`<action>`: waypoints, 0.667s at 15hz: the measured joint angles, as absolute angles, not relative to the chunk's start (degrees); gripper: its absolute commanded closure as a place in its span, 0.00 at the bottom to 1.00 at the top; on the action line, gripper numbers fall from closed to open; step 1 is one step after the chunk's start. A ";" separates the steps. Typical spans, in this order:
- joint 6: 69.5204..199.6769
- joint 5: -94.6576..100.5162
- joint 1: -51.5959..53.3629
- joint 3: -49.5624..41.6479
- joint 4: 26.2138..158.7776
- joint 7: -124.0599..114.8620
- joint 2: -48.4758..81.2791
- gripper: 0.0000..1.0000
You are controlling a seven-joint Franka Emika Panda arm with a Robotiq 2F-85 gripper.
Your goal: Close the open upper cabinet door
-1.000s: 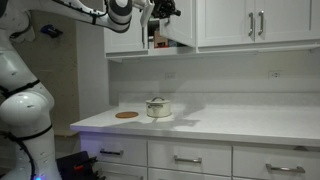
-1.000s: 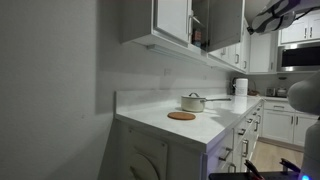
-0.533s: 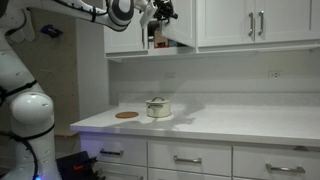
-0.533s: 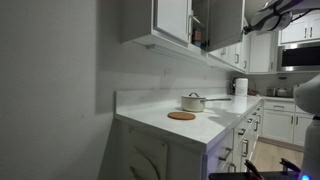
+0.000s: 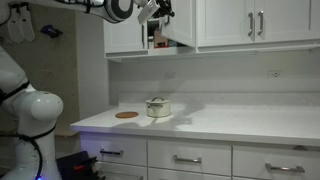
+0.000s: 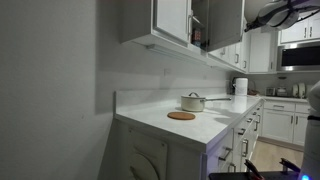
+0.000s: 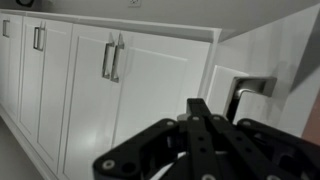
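In an exterior view the black robot gripper (image 5: 162, 10) hangs at 12 o'clock from the pale lidded pot (image 5: 158, 107). At its 4 o'clock stands the tall white framed-panel upper cabinet door (image 5: 180, 25), ajar; the jaws are shut.

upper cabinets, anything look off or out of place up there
One door stands ajar, swung out from the cabinet front while the neighbouring doors sit flush. The gripper is up near its lower part. Nothing on the counter looks spilled or askew.
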State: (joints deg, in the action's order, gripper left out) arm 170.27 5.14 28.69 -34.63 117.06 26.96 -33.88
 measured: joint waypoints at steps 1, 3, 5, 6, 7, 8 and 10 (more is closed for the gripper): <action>169.07 4.46 29.48 -34.86 117.15 27.04 -34.50 1.00; 166.95 2.66 30.27 -34.63 117.71 28.02 -35.09 1.00; 166.11 1.87 30.48 -33.70 118.79 28.12 -35.08 1.00; 165.92 1.72 30.49 -32.90 119.55 28.13 -35.10 1.00; 165.46 1.62 30.47 -31.95 120.25 28.15 -35.30 1.00; 165.30 1.53 30.47 -30.93 120.92 28.17 -35.36 1.00; 165.20 1.41 30.51 -28.97 122.48 28.26 -35.24 1.00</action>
